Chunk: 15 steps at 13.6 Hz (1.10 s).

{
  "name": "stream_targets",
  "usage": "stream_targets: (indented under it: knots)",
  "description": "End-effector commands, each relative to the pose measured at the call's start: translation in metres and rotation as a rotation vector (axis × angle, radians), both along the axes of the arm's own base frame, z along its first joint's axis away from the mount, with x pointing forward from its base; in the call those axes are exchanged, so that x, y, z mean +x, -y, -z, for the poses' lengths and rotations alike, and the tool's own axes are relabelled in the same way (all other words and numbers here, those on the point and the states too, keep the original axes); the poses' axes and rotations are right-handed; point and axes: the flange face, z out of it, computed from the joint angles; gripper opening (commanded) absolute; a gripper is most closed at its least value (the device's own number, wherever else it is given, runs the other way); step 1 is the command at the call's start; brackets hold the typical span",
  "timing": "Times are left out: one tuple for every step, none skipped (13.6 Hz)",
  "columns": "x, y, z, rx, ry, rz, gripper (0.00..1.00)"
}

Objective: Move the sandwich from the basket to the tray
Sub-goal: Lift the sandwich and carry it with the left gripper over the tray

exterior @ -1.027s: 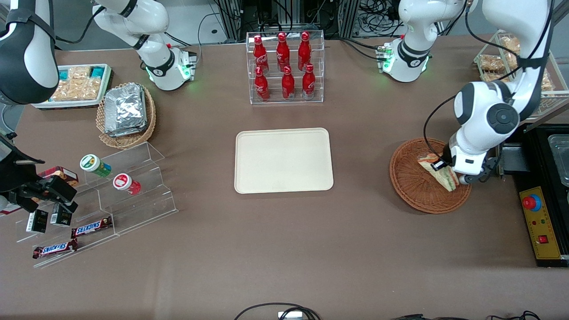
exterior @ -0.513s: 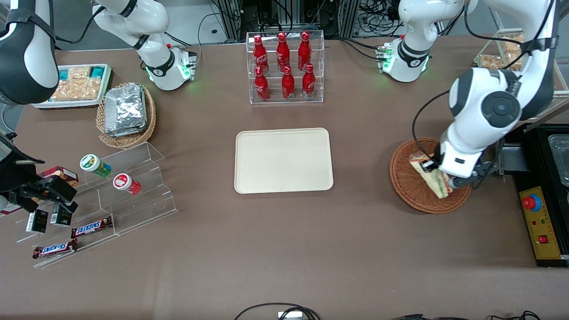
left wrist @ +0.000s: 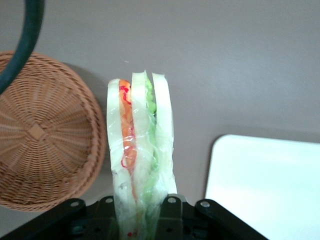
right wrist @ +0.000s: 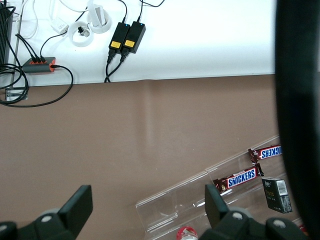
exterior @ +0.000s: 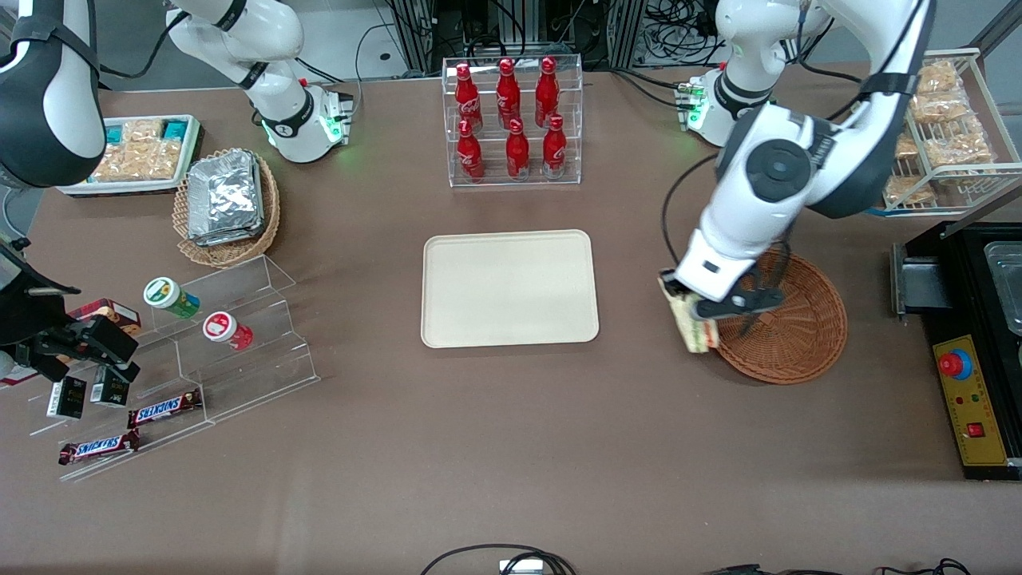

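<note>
My left gripper (exterior: 696,313) is shut on the sandwich (exterior: 690,323), a wrapped wedge of white bread with orange, red and green filling. It hangs in the air over the table just past the rim of the reddish-brown wicker basket (exterior: 790,335), between the basket and the cream tray (exterior: 509,287). In the left wrist view the sandwich (left wrist: 140,150) stands upright between the fingers of the gripper (left wrist: 141,215), with the basket (left wrist: 45,145) to one side and a corner of the tray (left wrist: 265,185) to the other. The basket holds nothing else that I can see.
A clear rack of red bottles (exterior: 511,120) stands farther from the front camera than the tray. A wire rack of snack bags (exterior: 942,120) and a black control box (exterior: 974,399) lie at the working arm's end. A tan basket of foil packets (exterior: 225,204) and clear snack steps (exterior: 200,343) lie toward the parked arm's end.
The gripper has lifted the sandwich out of the basket and carried it over the rim toward the tray. The arm has swung with it.
</note>
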Motion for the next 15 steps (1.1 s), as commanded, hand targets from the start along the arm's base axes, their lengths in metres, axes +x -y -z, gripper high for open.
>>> stream_targets:
  knots:
    - [-0.01,0.037,-0.002,0.013,0.004,0.083,0.0]
    - [-0.018,0.052,0.0,0.007,-0.001,0.113,0.0]
    - [-0.027,0.066,0.002,0.001,-0.009,0.142,0.0]
    - [-0.039,0.085,0.003,-0.001,-0.012,0.181,0.0]
    - [-0.052,0.104,0.011,0.002,-0.025,0.227,0.0]
    - [-0.057,0.115,0.022,0.023,-0.028,0.264,0.0]
    - [-0.064,0.131,0.032,0.04,-0.026,0.278,0.0]
    - [-0.069,0.144,0.042,0.05,-0.03,0.278,0.0]
    - [-0.074,0.153,0.053,0.063,-0.035,0.301,0.0]
    - [-0.083,0.165,0.065,0.074,-0.044,0.335,0.0]
    - [-0.092,0.176,0.077,0.08,-0.057,0.359,0.0]
    - [-0.095,0.182,0.089,0.07,-0.07,0.356,0.0]
    - [-0.099,0.189,0.098,0.048,-0.072,0.348,0.0]
    - [-0.099,0.192,0.107,0.032,-0.078,0.331,0.0]
    - [-0.107,0.202,0.118,0.037,-0.078,0.345,0.0]
